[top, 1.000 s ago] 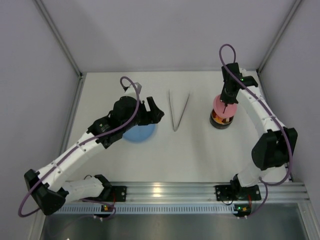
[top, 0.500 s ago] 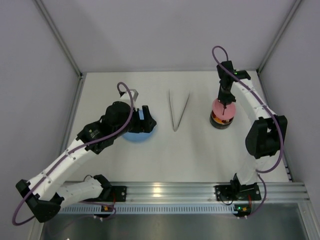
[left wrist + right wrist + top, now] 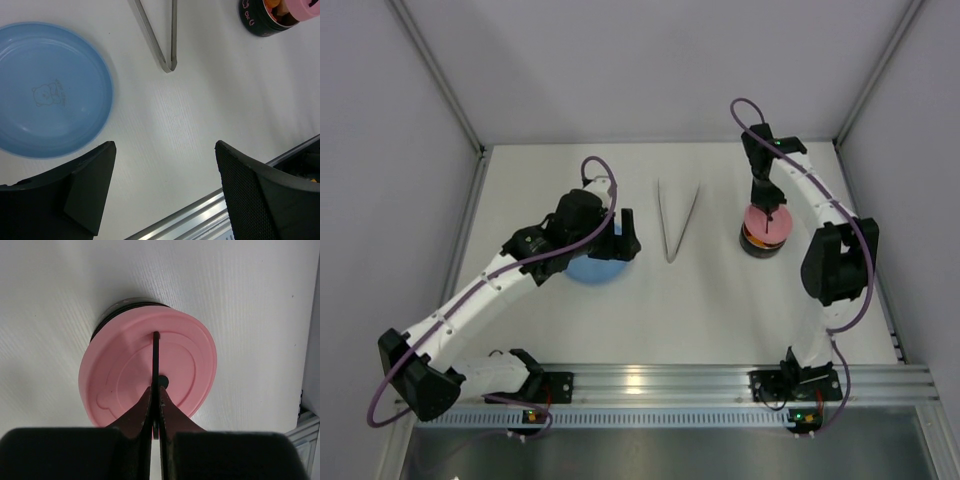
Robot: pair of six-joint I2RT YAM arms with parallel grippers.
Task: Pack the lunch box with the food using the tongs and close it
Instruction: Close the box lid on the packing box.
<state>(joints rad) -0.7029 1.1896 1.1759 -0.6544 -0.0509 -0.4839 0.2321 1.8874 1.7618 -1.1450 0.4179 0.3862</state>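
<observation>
Table: white. All items stood or lay on it.

My left gripper hung over the right edge of the blue plate. Its own camera showed the jaws wide apart with nothing between them. The same camera showed most of the plate, with a faint bear drawing in its middle. From overhead my arm hid most of the dish.

My right gripper was over the box, at the table's right. Its wrist camera showed the fingers pinched shut on the thin black handle of the pink lid. Only a dark sliver of the box showed there, under the lid's far edge.

Left wrist view, upper right corner: the lid sat tilted over the box, and orange food showed inside under the raised side. The overhead view showed the food too.

Tongs lay flat between plate and box, touching neither, with the joined tip toward the arm bases.
</observation>
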